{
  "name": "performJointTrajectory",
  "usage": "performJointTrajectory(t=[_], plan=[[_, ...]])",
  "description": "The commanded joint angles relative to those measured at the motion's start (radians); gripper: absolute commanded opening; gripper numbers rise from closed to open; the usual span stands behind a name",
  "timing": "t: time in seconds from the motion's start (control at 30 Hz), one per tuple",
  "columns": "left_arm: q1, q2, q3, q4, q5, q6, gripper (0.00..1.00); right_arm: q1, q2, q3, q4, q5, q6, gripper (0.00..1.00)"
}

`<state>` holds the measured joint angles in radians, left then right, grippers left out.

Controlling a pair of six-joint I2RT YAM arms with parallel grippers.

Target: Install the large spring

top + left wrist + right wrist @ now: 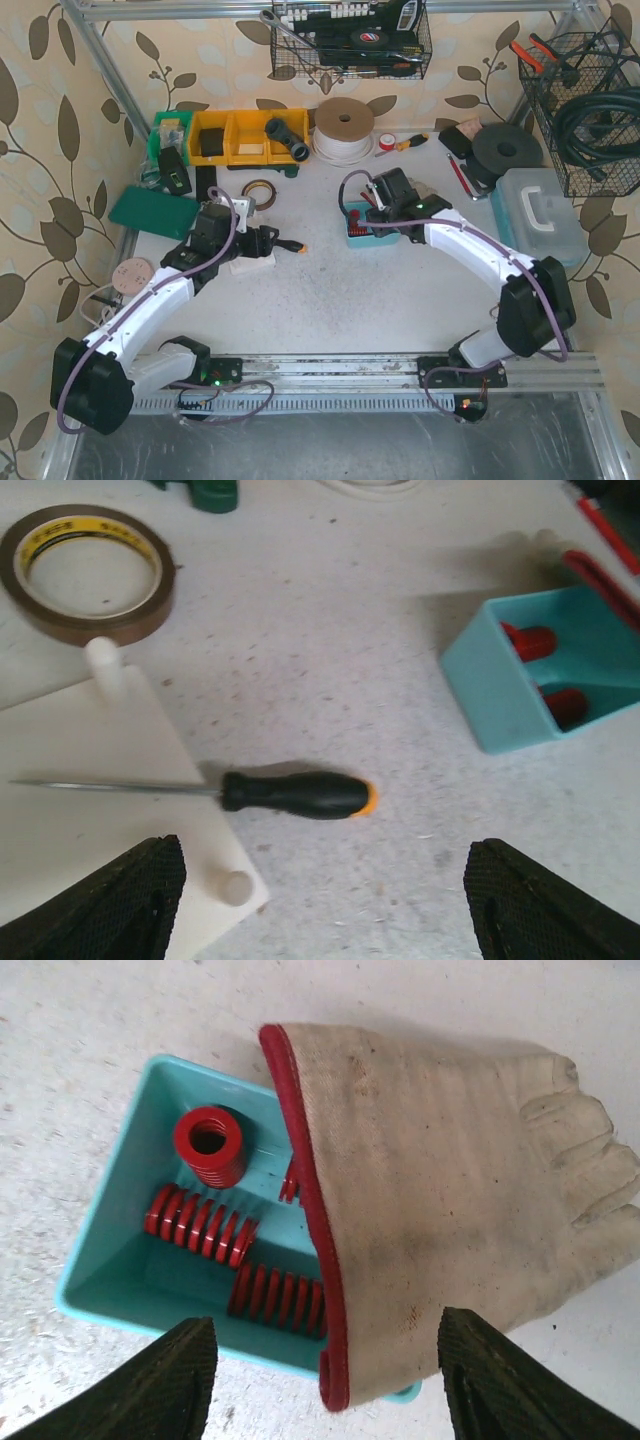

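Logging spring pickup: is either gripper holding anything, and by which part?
Nothing is held: left gripper open near the screwdriver, right gripper open above the glove and tray.

I see white shells and black joints on left arm [150, 302] and right arm [470, 245], purple cables [236, 215] behind textured black fingertips [120, 900].

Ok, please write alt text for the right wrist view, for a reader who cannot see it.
A beige work glove with red cuff trim lies partly over a teal bin holding red coil springs. The right pincer hovers above, open and empty.
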<state>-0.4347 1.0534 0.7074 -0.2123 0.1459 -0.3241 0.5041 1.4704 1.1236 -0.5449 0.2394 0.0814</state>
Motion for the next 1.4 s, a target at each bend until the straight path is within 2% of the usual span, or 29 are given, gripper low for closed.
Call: performJointTrajectory(t=[0.0, 0.17, 0.43, 0.5, 0.6, 0.63, 0.9, 1.2, 1.37], plan=[[-0.015, -0.034, -0.049, 0.073, -0.123, 0.055, 0.81, 0.015, 0.061, 0.03, 0.028, 0.089, -0.033, 0.62], [-0.017, -0.038, -0.068, 0.097, -0.125, 0.074, 0.81, 0.021, 0.116, 0.044, 0.029, 0.149, -0.061, 0.6], [-0.025, -0.092, -0.094, 0.106, -0.148, 0.074, 0.82, 0.019, 0.153, 0.042, 0.037, 0.239, -0.086, 0.35], [-0.026, -0.097, -0.094, 0.106, -0.148, 0.074, 0.82, 0.018, 0.157, 0.041, 0.038, 0.257, -0.091, 0.26], [-0.028, -0.098, -0.091, 0.102, -0.144, 0.079, 0.82, 0.007, 0.152, 0.042, 0.039, 0.264, -0.09, 0.04], [-0.03, -0.097, -0.089, 0.1, -0.144, 0.08, 0.82, 0.003, 0.15, 0.047, 0.037, 0.27, -0.088, 0.0], [-0.033, -0.094, -0.088, 0.094, -0.148, 0.081, 0.81, -0.097, 0.182, 0.102, 0.076, 0.29, -0.052, 0.0], [-0.037, -0.093, -0.084, 0.084, -0.162, 0.083, 0.82, -0.163, 0.392, 0.252, 0.196, 0.305, -0.019, 0.0], [-0.038, -0.086, -0.082, 0.088, -0.157, 0.083, 0.81, -0.205, 0.475, 0.297, 0.241, 0.252, 0.01, 0.0]])
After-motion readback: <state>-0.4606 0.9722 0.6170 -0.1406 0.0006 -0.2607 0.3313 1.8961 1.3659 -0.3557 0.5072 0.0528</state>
